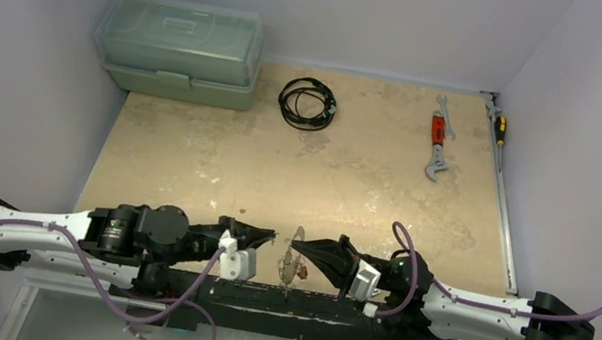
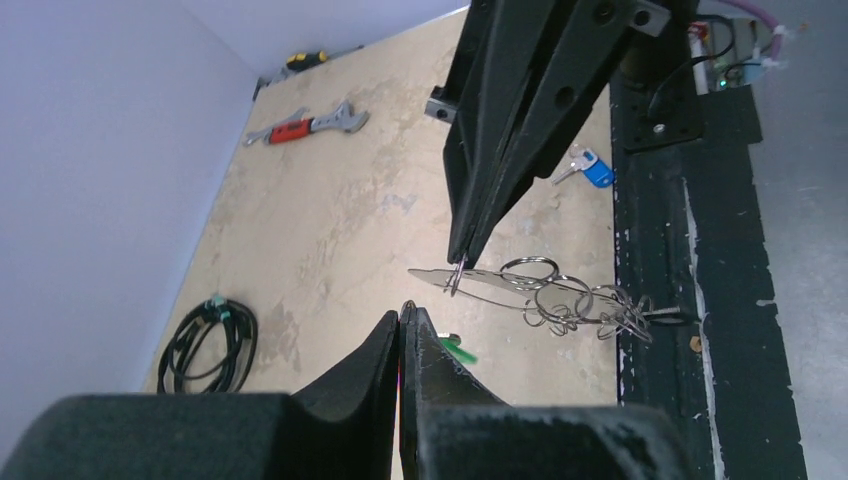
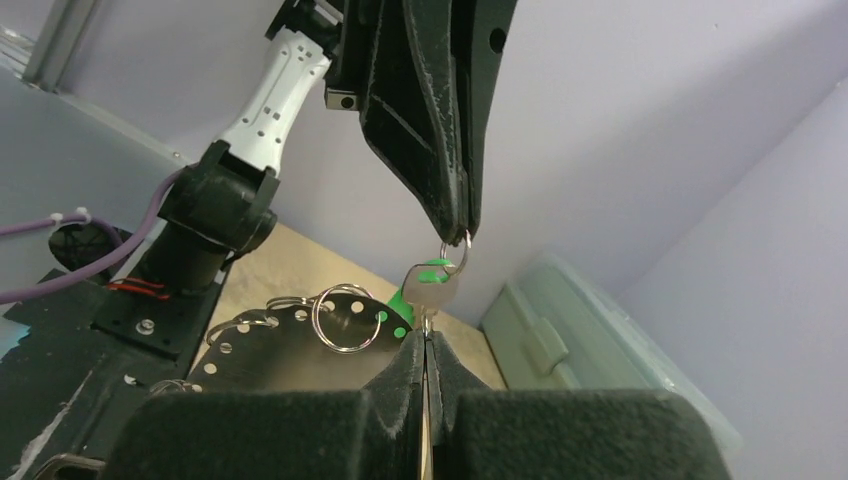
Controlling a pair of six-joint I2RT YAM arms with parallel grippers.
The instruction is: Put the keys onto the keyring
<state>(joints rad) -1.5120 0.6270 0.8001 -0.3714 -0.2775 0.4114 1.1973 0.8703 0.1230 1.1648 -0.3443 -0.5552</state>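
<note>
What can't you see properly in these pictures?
- Top view: the keys and keyring between the left gripper and right gripper are too small to tell apart.
- Left wrist view: the green key is mostly hidden behind the left gripper's own fingers.
- Right wrist view: the right gripper's fingers hide what they pinch and the box's lower part.

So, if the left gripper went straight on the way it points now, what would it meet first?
Probably the keyring held at the tip of the right gripper; its thin end lies just ahead of the left gripper. Depth is unclear, so it might miss and meet that gripper instead.
</note>
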